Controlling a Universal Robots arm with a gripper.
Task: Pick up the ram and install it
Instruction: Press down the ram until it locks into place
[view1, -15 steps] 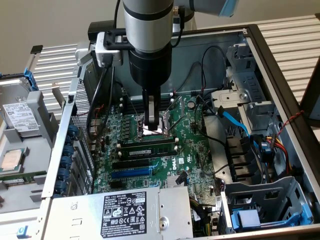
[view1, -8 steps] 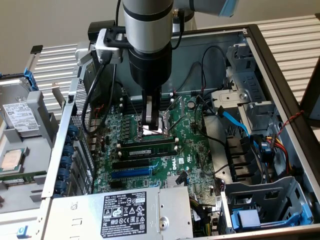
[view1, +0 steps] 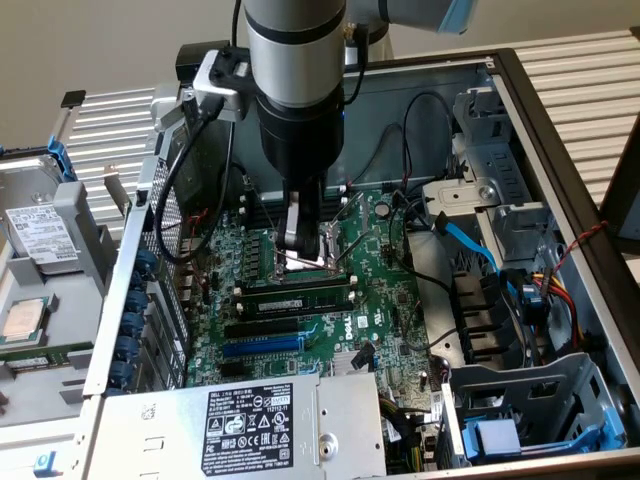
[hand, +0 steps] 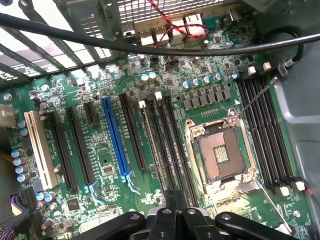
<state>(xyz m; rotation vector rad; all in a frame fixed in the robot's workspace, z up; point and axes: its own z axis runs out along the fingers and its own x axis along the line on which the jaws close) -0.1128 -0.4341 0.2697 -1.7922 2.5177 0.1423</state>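
The biggest thing is the open computer case (view1: 400, 85), lying on its side and filling most of the exterior view. Inside it lies the big green motherboard (view1: 390, 290). Along the bottom edge of the frame the case also holds a silver power supply (view1: 250, 425) with a black and white label. At the lower right it holds a grey metal drive cage (view1: 540, 400) with blue plastic parts in it. A flat blue cable (view1: 470, 245) and some black wires lie across the right part of the case.

The grey robot arm (view1: 295, 70) comes down from the top middle of the frame into the case.

Outside the case, on the exterior view's left, a silver hard drive (view1: 40, 235) with a white label sits in a grey holder.

In the middle of the motherboard is the square metal CPU socket (hand: 220, 155). Nothing is inside it. Long black memory slots run on both sides of it, and a blue expansion slot (view1: 262, 345) lies further down.

The ram (view1: 300, 297) is the thin green stick. It stands in a black memory slot just below the CPU socket, near the middle of the frame. I cannot tell if it is pushed all the way in.

The claw (view1: 303, 245) hangs just above the socket and the ram. Its two fingers are squeezed together, with nothing between them that I can see.
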